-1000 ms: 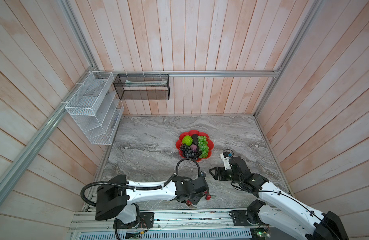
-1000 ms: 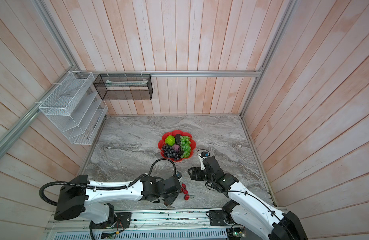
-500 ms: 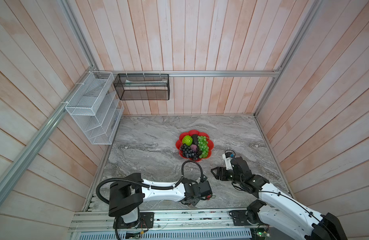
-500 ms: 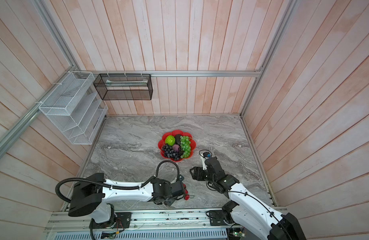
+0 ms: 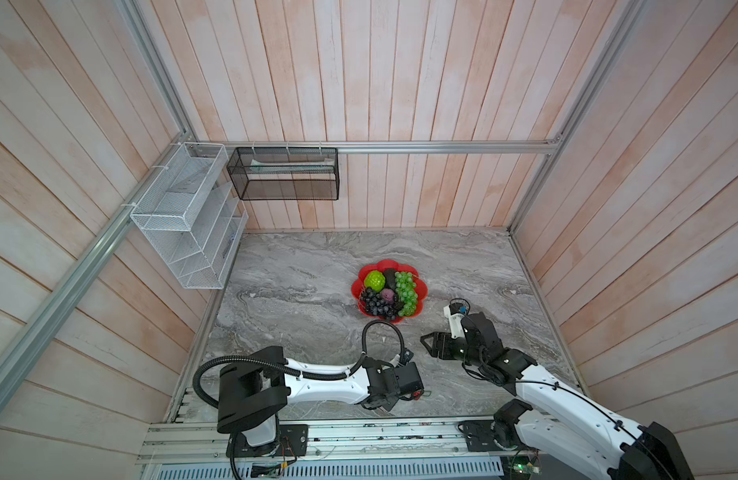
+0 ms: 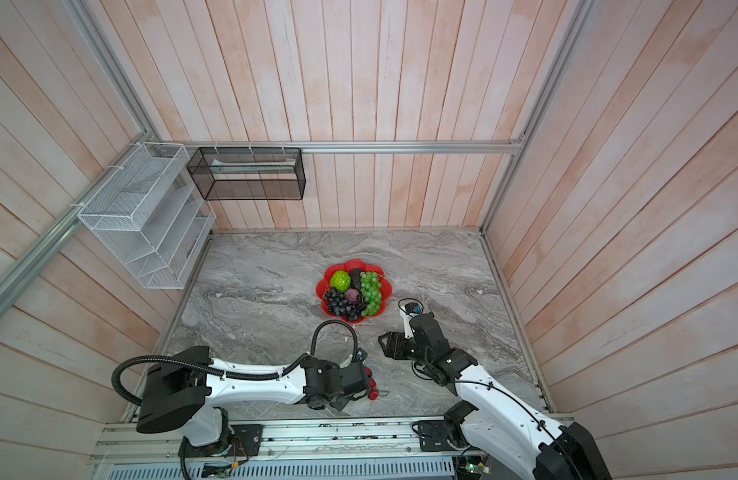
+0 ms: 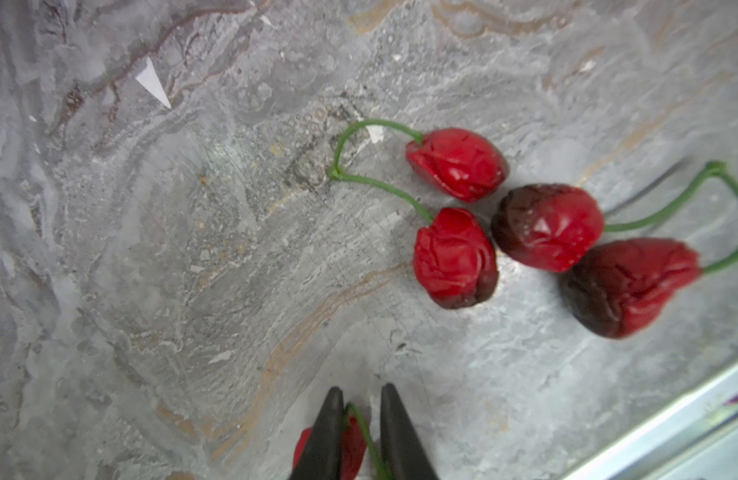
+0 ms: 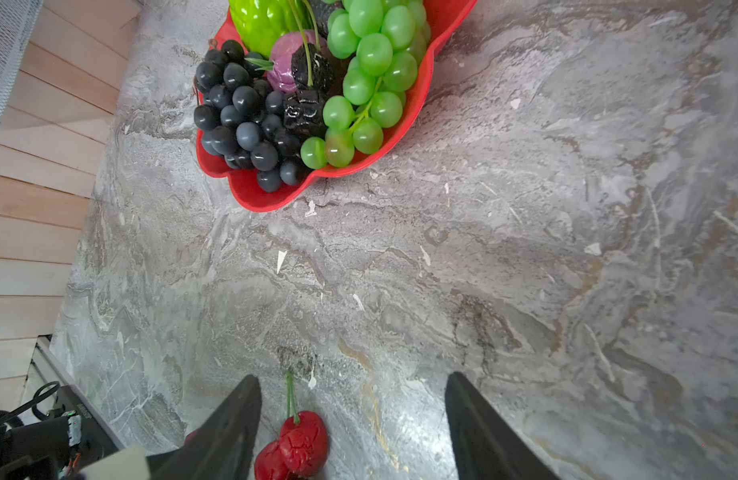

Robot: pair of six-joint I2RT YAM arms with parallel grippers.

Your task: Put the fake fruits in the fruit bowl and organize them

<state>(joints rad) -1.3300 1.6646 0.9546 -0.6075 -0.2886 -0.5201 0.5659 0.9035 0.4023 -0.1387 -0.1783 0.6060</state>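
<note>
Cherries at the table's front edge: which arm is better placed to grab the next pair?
Probably left. The left gripper straddles a cherry stem, jaws nearly closed, with two more pairs lying just beyond. The right gripper is open, holding nothing, nearer the bowl.

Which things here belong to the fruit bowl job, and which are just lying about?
Part of the job: red fruit bowl, green grape bunch, dark grape bunch, lime-green ball, purple-pink ball, black oval, black berries, red stemmed fruits on the table.
Just there: white wire basket, black mesh basket.
</note>
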